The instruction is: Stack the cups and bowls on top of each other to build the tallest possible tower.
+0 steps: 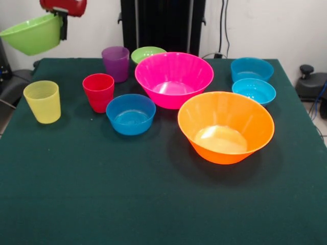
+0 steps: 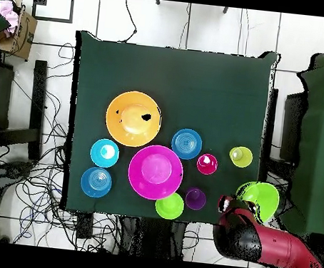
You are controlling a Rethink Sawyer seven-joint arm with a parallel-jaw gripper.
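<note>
My gripper [image 1: 63, 26] is high at the table's far left corner, shut on the rim of the medium green bowl [image 1: 32, 34], which hangs tilted in the air; from above, gripper [image 2: 228, 202] and bowl [image 2: 260, 199] sit at the table's right edge. On the table stand the yellow cup [image 1: 43, 101], red cup [image 1: 98, 92], purple cup [image 1: 116, 62], small green bowl [image 1: 148, 53], pink bowl [image 1: 173, 79], orange bowl [image 1: 225, 126] and three blue bowls [image 1: 131, 113] [image 1: 251, 68] [image 1: 254, 91]. All stand apart, rims up. No tower stands.
The dark green table [image 1: 153, 204] has open cloth along its front half. The robot's black pedestal [image 1: 162, 25] rises behind the pink bowl. Cables lie on the floor around the table [image 2: 37, 184].
</note>
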